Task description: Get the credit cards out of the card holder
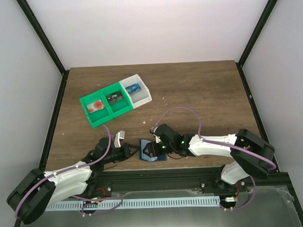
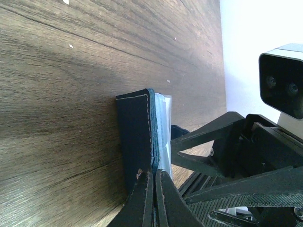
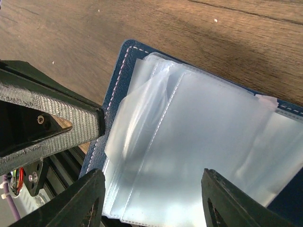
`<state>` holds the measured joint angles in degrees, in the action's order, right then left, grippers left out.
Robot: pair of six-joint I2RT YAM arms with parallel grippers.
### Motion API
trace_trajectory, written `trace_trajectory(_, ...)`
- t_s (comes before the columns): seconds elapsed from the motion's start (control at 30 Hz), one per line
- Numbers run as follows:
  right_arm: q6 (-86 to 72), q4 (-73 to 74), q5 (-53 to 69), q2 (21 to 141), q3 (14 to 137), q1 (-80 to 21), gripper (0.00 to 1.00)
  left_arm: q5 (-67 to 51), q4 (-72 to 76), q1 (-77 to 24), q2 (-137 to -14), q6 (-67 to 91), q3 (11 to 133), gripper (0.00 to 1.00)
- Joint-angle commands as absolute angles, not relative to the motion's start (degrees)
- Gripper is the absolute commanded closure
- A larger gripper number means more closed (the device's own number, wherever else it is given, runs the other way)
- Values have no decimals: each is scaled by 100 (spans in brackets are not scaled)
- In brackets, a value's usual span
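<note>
Right tool [image 3: 152,178] spread wide (over clear sleeves [image 3: 203,137]), left tool [image 2: 152,179] clenched on one card holder [image 2: 135,132].

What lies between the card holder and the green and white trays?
In the top external view, only bare wooden table with a few pale specks separates the card holder from the trays.

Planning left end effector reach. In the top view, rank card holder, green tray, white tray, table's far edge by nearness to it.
1. card holder, pinched by the left end effector.
2. green tray and white tray, mid-table; too close to call.
3. table's far edge, rearmost.
</note>
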<state>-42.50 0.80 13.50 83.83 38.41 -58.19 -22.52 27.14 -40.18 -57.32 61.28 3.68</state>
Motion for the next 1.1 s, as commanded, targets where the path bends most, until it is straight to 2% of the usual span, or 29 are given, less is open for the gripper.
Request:
trace_trajectory(0.0,-4265,76,1300,8473,3826,-5792,43,-2146,2600,-4059,-5581,6033,436,100)
trace_trajectory(0.33,-4244,93,1304,8731,3803,-5787,37,-2039,2466,-4054,-5269,6082,370,100)
trace_trajectory(0.6,-4253,43,1146,8742,3729,-5786,55,-2026,2389,-4057,-5243,6076,329,100)
trace_trajectory(0.7,-4277,63,1045,8675,3685,-5789,57,-2004,2354,-4060,-5218,6073,334,100)
trace_trajectory(0.83,-4271,438,521,8540,3723,-5792,57,-1974,2259,-4056,-5172,6035,368,100)
trace_trajectory(0.93,-4380,920,-23,8392,3767,-5788,48,-1955,2215,-4056,-5144,6029,360,100)
trace_trajectory(1.07,-4418,1238,-224,8114,3818,-5792,47,-1947,2207,-4055,-5149,6034,342,100)
